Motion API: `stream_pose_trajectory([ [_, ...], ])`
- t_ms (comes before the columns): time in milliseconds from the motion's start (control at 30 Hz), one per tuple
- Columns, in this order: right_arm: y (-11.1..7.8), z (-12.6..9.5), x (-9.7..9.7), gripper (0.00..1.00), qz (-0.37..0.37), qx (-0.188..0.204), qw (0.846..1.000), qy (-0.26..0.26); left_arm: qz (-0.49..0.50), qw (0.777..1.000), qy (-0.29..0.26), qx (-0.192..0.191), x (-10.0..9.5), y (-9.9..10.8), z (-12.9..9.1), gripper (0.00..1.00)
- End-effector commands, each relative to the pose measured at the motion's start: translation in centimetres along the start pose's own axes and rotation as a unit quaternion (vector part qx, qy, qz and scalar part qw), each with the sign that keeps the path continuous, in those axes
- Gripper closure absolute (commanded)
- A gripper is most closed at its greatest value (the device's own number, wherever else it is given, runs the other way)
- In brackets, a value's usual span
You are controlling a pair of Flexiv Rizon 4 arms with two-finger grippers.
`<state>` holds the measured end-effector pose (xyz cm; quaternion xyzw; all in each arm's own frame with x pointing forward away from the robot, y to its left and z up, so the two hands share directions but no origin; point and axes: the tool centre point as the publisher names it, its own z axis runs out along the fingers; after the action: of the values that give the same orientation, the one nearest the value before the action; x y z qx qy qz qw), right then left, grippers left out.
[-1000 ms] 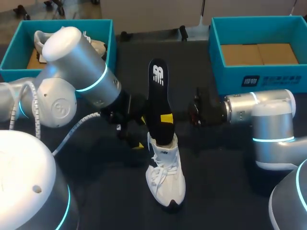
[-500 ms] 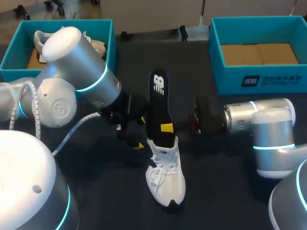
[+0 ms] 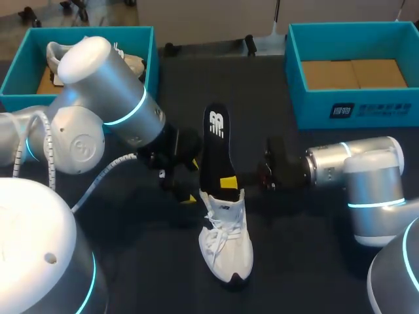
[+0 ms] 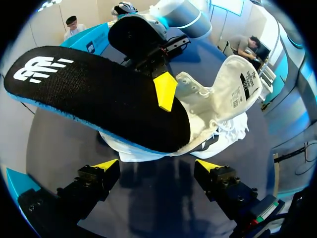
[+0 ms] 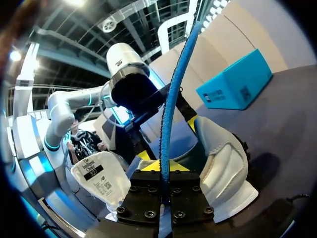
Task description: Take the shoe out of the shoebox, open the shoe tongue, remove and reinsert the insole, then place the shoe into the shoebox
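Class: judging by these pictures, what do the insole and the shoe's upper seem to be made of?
The insole: black matte fabric top with a fine weave; the blue layer at its edge looks like foam. The shoe: white matte upper, likely textile or synthetic leather, with stitched panels and laces.

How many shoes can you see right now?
2. A white shoe stands mid-table with the insole sticking out of it. A second shoe lies in the left shoebox, partly hidden behind the left arm. The right shoebox shows none.
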<state>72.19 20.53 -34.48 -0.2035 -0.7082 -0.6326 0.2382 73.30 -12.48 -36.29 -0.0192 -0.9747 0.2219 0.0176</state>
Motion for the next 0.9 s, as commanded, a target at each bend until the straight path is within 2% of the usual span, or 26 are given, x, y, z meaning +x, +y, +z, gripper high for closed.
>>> stream_pose_trajectory([
  [33,-0.2,0.4,0.1,0.97,-0.001,0.009,1.0,0.006,0.0,1.0,0.001,0.001,0.0,0.1,0.0,0.0],
  [67,-0.1,0.4,0.0,0.78,-0.001,0.012,1.0,0.011,0.0,1.0,0.001,0.001,0.0,0.1,0.0,0.0],
  [100,0.0,0.5,0.0,0.7,0.0,0.015,1.0,0.009,0.0,1.0,0.001,0.001,0.0,0.1,0.0,0.0],
  [167,0.2,0.5,-0.1,0.63,0.0,0.019,1.0,0.012,0.0,1.0,0.001,0.001,0.0,0.1,0.0,0.0],
  [900,3.6,1.7,0.3,0.65,-0.03,0.052,0.998,0.013,0.0,1.0,0.001,0.001,0.0,0.1,0.0,0.0],
])
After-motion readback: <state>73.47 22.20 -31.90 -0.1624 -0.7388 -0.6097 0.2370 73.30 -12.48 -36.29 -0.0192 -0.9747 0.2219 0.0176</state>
